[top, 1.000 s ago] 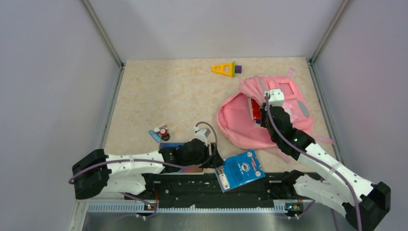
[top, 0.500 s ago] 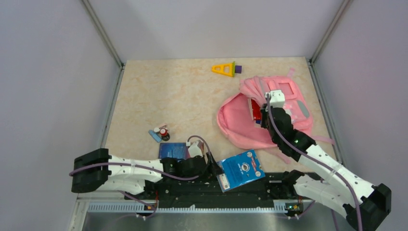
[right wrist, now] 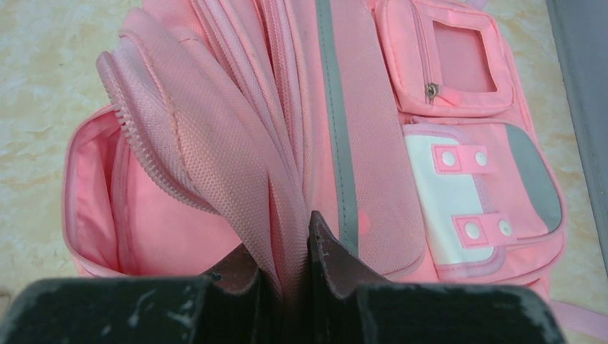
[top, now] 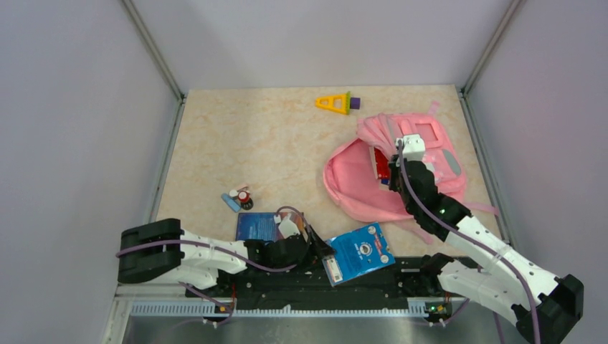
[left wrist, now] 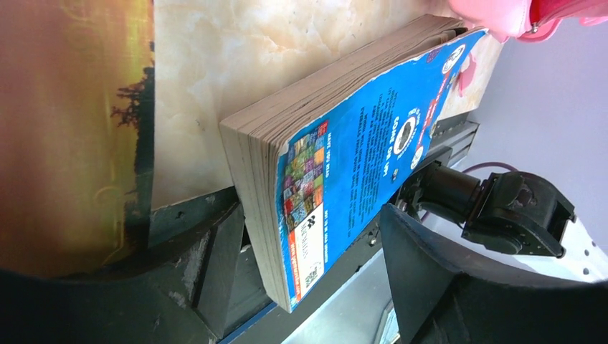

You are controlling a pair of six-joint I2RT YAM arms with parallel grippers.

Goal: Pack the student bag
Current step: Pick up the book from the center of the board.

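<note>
Student bag (top: pixel 351 195): lies on the right half of the table (top: pixel 236 143), front pockets facing up.
Bag axis: runs roughly from the near edge toward the far wall, a little tilted. Mouth gapes to the left; pockets and white patch sit on the right.
Well left of the bag: dark book (top: pixel 257 225) lying flat, small toys (top: pixel 238 198) just beyond it.
Left gripper (top: pixel 325 252): stands wide open, near-left of the bag, straddling a corner of the blue book (top: pixel 358 251). Clamps nothing.
Blue book: lies just nearer than the bag, partly over the table's near edge.
Yellow toy (top: pixel 334 103): far-left of the bag, apart from it.
Right gripper (top: pixel 392 161): closed on the bag's zip-edged flap at the mouth, fabric pinched between both fingers.
Left wrist view only: shows the book's page edge. One finger (left wrist: pixel 215 265) sits close against the pages, touching or not unclear; the other (left wrist: pixel 423 272) stands apart from the cover.
Right wrist view: shows the pink lining inside the mouth, a grey stripe, a window pocket, and two snap tabs on the white patch.
Top view only: shows a red item (top: pixel 380 163) inside the mouth, beside the right gripper.
</note>
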